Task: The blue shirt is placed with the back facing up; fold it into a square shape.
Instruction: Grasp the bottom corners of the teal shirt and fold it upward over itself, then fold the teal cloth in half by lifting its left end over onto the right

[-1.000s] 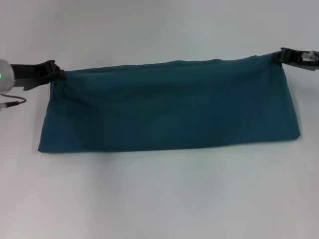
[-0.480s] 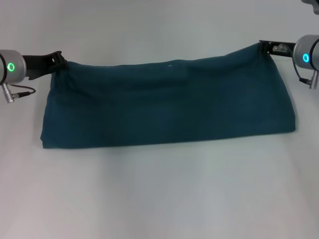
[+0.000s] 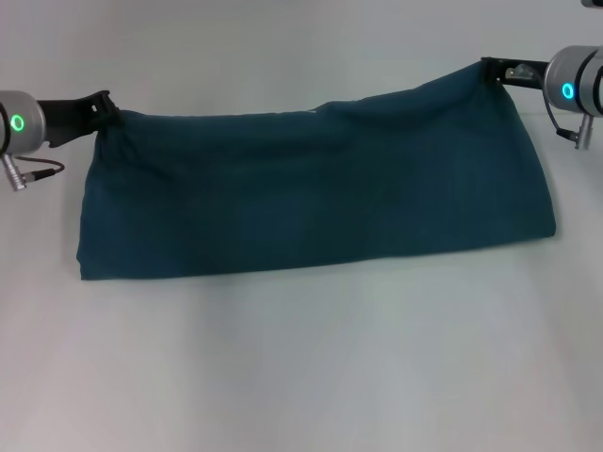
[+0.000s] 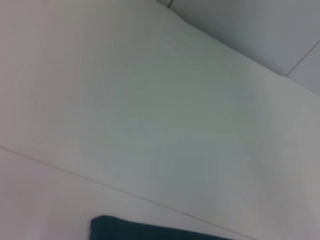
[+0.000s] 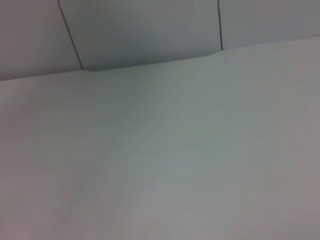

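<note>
The blue shirt is a long dark teal band across the white table in the head view, plain side up, no lettering showing. My left gripper is shut on its far left corner. My right gripper is shut on its far right corner and holds it higher, so the far edge hangs in a sagging line between them. The near edge rests on the table. A small dark teal corner of the shirt shows in the left wrist view. The right wrist view shows no shirt.
The white table spreads bare in front of the shirt and behind it. The wrist views show the table top and a grey wall with seams beyond its edge.
Both grippers have moved the shirt's far edge away from me, the right one also inward. The right corner has moved more than the left. The shirt's near edge has crept a little away from me.
</note>
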Robot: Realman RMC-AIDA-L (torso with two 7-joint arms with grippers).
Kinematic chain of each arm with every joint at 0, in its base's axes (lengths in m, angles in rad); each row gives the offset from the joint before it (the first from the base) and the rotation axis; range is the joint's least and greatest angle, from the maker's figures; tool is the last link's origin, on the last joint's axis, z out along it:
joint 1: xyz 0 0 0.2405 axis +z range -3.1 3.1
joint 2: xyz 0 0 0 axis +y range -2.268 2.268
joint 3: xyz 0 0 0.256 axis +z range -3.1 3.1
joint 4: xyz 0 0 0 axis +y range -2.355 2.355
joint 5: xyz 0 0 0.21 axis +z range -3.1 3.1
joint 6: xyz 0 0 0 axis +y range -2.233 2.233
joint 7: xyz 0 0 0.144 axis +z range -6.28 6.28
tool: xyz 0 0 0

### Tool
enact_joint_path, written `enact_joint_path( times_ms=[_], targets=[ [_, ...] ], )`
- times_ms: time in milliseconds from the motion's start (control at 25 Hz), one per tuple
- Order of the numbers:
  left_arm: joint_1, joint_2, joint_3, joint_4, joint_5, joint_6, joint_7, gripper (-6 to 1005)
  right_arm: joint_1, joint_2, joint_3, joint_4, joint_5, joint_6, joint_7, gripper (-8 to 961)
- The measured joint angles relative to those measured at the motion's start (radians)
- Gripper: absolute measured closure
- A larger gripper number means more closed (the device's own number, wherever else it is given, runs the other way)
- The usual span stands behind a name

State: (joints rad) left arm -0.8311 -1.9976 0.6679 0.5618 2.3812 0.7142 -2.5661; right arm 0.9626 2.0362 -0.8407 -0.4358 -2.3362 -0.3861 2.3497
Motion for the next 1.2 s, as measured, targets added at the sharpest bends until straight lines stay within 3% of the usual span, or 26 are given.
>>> enact_joint_path(
  times_ms=[320,480,560,600,680,800,880,1000,1120,1200],
  targets=[
    [-0.005,-0.008,0.007,-0.001,-0.001,-0.036,0.013,890,0.013,-0.01,-0.013,0.021,-0.013,0.005,0.004,912],
    [-0.009,-0.018,0.035,-0.005,0.002,-0.09,0.004,859,0.018,-0.035,-0.011,0.039,-0.038,0.005,0.03,873],
    [-0.008,-0.02,0.026,-0.006,-0.002,-0.1,-0.007,844,0.009,-0.064,-0.002,0.038,-0.036,-0.008,0.043,854],
    [-0.006,-0.02,0.021,-0.006,-0.003,-0.103,-0.016,836,0.009,-0.064,-0.002,0.038,-0.036,-0.008,0.043,845],
    [0.006,-0.02,0.017,0.004,-0.004,-0.102,-0.046,821,0.005,-0.095,0.001,0.037,-0.035,-0.045,0.056,825],
    [0.038,-0.023,0.016,0.042,-0.008,-0.076,-0.08,798,-0.024,-0.141,0.008,-0.008,-0.033,-0.147,0.091,758],
    [0.065,-0.033,0.017,0.081,-0.022,-0.038,-0.087,783,-0.068,-0.154,0.026,-0.078,-0.03,-0.241,0.114,662],
    [0.133,-0.054,0.016,0.172,-0.081,0.076,-0.085,696,-0.162,-0.146,0.091,-0.215,0.012,-0.442,0.121,523],
    [0.232,-0.063,0.016,0.25,-0.229,0.231,-0.061,578,-0.271,-0.127,0.159,-0.289,0.172,-0.655,0.06,392],
    [0.294,-0.058,0.006,0.264,-0.346,0.33,-0.042,424,-0.344,-0.122,0.199,-0.281,0.327,-0.806,-0.006,320]
  ],
)
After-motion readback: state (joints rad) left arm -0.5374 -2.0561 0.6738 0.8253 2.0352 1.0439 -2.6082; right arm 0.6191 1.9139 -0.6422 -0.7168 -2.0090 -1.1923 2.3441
